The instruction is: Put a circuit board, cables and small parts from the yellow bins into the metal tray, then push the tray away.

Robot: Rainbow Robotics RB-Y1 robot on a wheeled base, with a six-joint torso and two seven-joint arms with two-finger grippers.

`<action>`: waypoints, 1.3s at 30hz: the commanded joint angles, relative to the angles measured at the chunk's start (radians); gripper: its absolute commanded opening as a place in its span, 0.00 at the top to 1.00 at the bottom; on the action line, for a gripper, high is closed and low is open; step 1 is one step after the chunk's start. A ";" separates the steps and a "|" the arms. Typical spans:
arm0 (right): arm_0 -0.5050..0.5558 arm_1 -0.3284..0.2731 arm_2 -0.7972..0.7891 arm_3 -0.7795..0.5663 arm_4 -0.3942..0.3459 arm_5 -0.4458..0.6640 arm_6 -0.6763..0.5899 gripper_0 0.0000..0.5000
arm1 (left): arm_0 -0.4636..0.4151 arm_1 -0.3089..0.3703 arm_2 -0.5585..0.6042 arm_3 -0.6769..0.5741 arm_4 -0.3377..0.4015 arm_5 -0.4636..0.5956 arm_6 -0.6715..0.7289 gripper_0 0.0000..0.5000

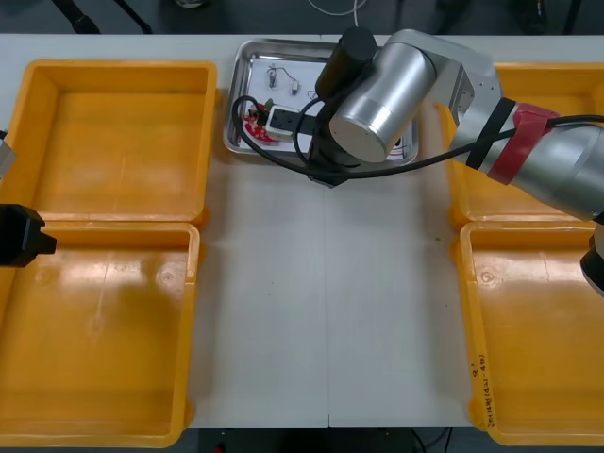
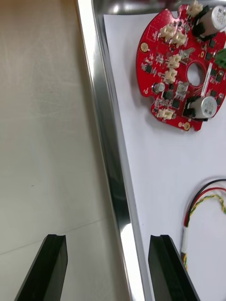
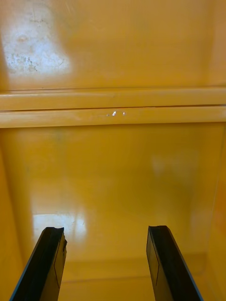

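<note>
Right end effector (spread) straddles half-hidden tray rim.

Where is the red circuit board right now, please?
In the right wrist view, the red circuit board lies on the white floor of the metal tray, beyond the open right gripper straddling its rim, near a red and yellow cable.

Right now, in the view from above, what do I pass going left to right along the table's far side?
Far-left yellow plastic bin → shiny metal tray, with the open right gripper astride its rim → far-right yellow plastic bin. The open left gripper hangs over the left bins.
</note>
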 commanded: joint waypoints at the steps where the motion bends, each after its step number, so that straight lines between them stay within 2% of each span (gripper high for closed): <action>1: -0.003 0.003 -0.115 -0.074 -0.025 0.101 -0.035 0.00 | 0.014 0.043 0.028 -0.031 0.008 0.005 -0.057 0.00; 5: 0.044 -0.030 -0.146 -0.188 0.008 0.186 -0.144 0.00 | 0.014 0.043 0.028 -0.031 0.008 0.005 -0.057 0.00; 10: 0.123 -0.086 -0.195 -0.392 0.060 0.315 -0.322 0.00 | 0.014 0.043 0.028 -0.031 0.008 0.005 -0.057 0.00; 15: 0.198 -0.121 -0.273 -0.531 0.066 0.430 -0.443 0.00 | 0.014 0.043 0.028 -0.031 0.008 0.005 -0.057 0.00; 19: 0.291 -0.181 -0.344 -0.702 0.089 0.540 -0.570 0.00 | 0.014 0.043 0.028 -0.031 0.008 0.005 -0.057 0.00; 25: 0.417 -0.241 -0.463 -0.869 0.095 0.661 -0.733 0.00 | 0.014 0.043 0.028 -0.031 0.008 0.005 -0.057 0.00; 32: 0.540 -0.284 -0.615 -0.958 0.096 0.727 -0.822 0.00 | 0.014 0.043 0.028 -0.031 0.008 0.005 -0.057 0.00; 39: 0.669 -0.337 -0.799 -0.961 0.055 0.744 -0.843 0.00 | 0.014 0.043 0.028 -0.031 0.008 0.005 -0.057 0.00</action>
